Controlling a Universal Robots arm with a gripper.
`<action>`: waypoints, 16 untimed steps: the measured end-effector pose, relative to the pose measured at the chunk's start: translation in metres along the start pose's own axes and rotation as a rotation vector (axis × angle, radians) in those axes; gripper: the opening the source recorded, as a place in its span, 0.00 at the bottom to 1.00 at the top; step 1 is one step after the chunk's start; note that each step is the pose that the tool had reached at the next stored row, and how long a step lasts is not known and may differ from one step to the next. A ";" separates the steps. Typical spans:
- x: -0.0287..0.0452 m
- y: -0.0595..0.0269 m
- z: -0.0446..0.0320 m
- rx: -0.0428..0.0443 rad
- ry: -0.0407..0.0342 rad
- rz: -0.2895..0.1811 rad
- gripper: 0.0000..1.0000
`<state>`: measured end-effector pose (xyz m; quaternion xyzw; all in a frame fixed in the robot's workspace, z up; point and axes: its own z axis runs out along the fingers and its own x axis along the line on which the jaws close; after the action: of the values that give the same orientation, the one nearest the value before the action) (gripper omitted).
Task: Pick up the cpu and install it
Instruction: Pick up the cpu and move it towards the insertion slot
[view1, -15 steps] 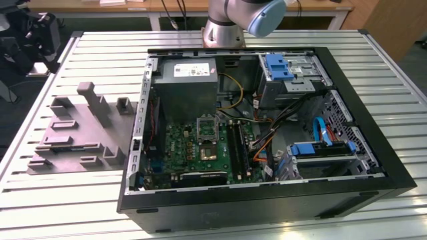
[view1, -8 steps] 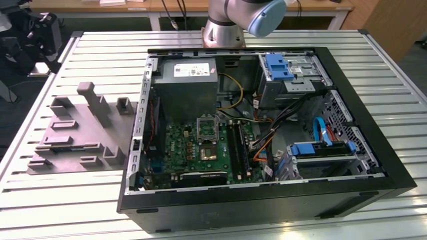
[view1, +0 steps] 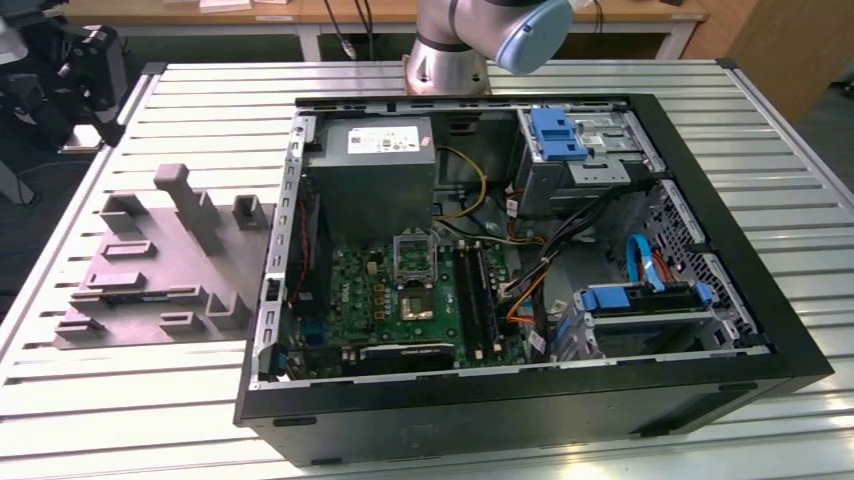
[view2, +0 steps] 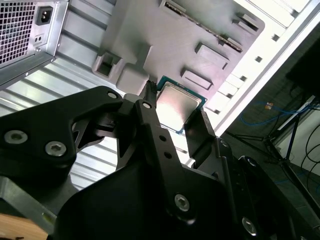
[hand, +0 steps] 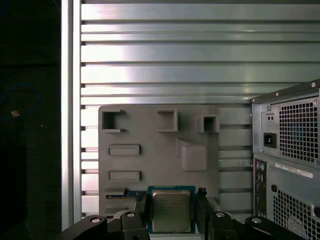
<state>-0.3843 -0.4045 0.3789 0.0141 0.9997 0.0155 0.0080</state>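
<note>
The cpu (hand: 171, 210) (view2: 179, 104), a small flat square chip with a pale metal top and green edge, sits between the two black fingers (hand: 141, 209) in both wrist views. My gripper (hand: 171, 216) (view2: 176, 114) is shut on it, one finger against each of two opposite edges. It hangs well above the grey plastic tray (hand: 150, 170) (view2: 150, 30). In the exterior view, the dark motherboard socket (view1: 415, 299) lies inside the open computer case (view1: 534, 390), its metal frame flipped up just behind it.
The grey tray (view1: 147, 270) with upright blocks lies on the slatted metal table (view1: 120, 400) at the exterior view's left of the case. A grey power-supply box (view1: 374, 170), cables and blue drive bays (view1: 641, 300) crowd the case. The arm's base (view1: 447, 55) stands behind it.
</note>
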 end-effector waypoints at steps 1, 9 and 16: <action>-0.0003 0.0000 0.0000 0.0000 0.0000 0.000 0.47; -0.0028 0.0001 0.0000 0.0001 0.0000 0.000 0.47; -0.0048 0.0001 0.0000 0.0001 0.0001 0.000 0.47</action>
<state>-0.3795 -0.4045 0.3789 0.0141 0.9997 0.0154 0.0079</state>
